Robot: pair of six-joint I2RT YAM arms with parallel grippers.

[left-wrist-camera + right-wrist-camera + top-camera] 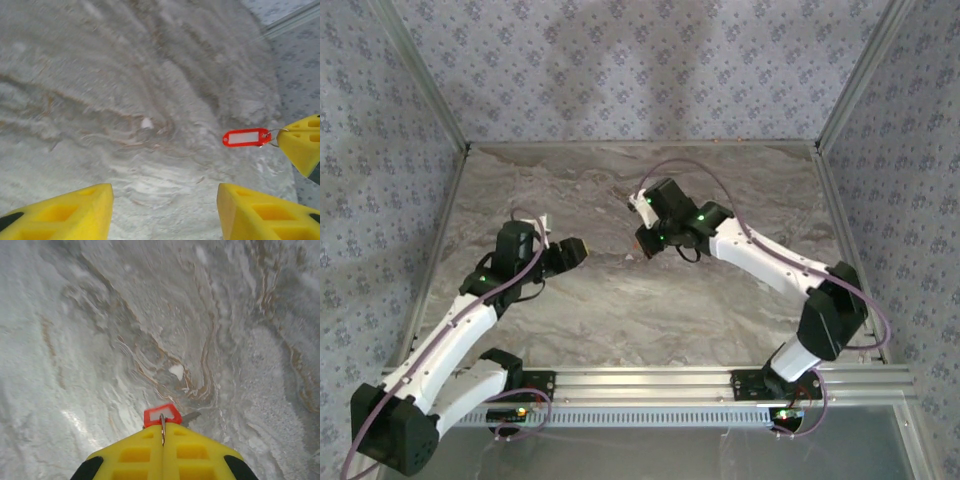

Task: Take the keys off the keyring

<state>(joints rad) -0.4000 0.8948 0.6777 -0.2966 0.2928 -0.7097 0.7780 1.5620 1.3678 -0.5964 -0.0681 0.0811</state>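
Observation:
The keyring is a small red plastic tag [162, 414] with a white label, hung on a thin silvery ring [162, 429]. My right gripper [163, 427] is shut on that ring, and the tag sticks out past its yellow fingertips, above the table. A grey metal sliver [192, 416], which looks like a key's blade, pokes out to the right of the tag. In the left wrist view the tag [246, 137] hangs at the right, off the right gripper's yellow finger [302, 145]. My left gripper [165, 205] is open and holds nothing. Seen from above, the left gripper [575, 250] faces the right gripper [644, 243] across a short gap.
The marbled grey table top [620, 300] is boxed in by patterned walls [620, 70] at the back and sides. An aluminium rail [670, 385] runs along the near edge. A small white fleck [176, 371] lies on the table below the tag.

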